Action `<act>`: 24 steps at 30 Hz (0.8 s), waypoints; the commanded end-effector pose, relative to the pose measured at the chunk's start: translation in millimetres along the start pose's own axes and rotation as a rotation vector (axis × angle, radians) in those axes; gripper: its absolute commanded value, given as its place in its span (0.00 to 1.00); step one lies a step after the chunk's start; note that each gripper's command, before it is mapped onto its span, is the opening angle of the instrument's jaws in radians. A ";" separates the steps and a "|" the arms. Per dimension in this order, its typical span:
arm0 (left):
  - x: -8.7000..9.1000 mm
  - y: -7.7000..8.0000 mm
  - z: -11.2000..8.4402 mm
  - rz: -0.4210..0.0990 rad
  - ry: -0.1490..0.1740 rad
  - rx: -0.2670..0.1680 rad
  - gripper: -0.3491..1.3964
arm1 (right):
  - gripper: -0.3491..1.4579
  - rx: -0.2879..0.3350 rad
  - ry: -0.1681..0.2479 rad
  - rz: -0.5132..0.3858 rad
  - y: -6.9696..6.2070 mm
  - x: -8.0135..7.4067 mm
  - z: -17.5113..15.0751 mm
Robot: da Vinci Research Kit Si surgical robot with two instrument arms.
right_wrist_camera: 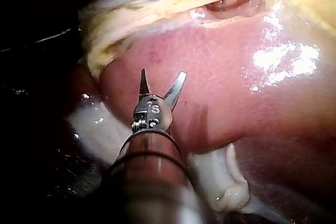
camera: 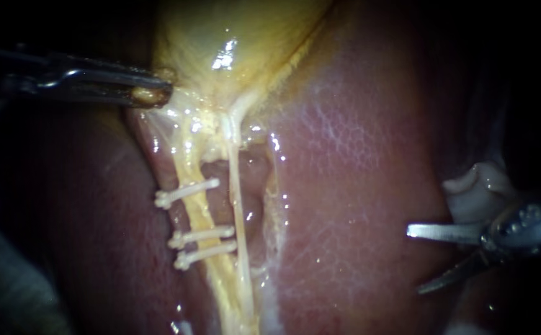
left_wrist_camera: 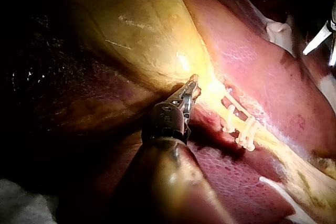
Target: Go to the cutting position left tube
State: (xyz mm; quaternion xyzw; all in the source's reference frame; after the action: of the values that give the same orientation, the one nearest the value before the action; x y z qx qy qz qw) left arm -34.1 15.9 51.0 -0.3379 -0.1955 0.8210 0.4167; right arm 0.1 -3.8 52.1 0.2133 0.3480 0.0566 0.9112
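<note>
Separating right instrument point(camera: 414, 260), left tube point(camera: 202, 214): liver point(camera: 345, 205).

Everything is carried by the liver point(camera: 370, 186). On it are laid the gallbladder point(camera: 233, 37), the left tube point(camera: 199, 214) and, just beside it, the right tube point(camera: 236, 198).

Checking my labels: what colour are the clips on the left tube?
White. The clips show best in the endoscope view.

Endoscope faces the left tube point(camera: 197, 214) closely; the 2 wrist cameras share it, seemingly from opposite sides.
</note>
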 end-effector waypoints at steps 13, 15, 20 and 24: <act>0.2 0.9 0.0 -0.005 0.003 0.005 0.00 | 0.99 0.172 0.114 0.049 2.2 4.9 5.2; 0.2 1.0 0.1 -0.005 0.004 0.006 0.00 | 0.99 0.201 0.158 0.083 2.4 5.6 6.2; 0.2 1.3 0.1 -0.006 0.004 0.008 0.00 | 0.99 0.246 0.208 0.115 3.0 7.2 8.8; 0.2 1.4 0.2 -0.007 0.004 0.009 0.00 | 0.98 0.281 0.220 0.129 3.6 8.1 10.9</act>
State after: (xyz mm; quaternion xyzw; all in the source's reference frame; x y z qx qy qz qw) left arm -35.1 15.3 50.2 -0.3374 -0.1923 0.8196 0.4213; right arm 14.0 -2.2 56.3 0.3571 0.4372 0.0894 0.8206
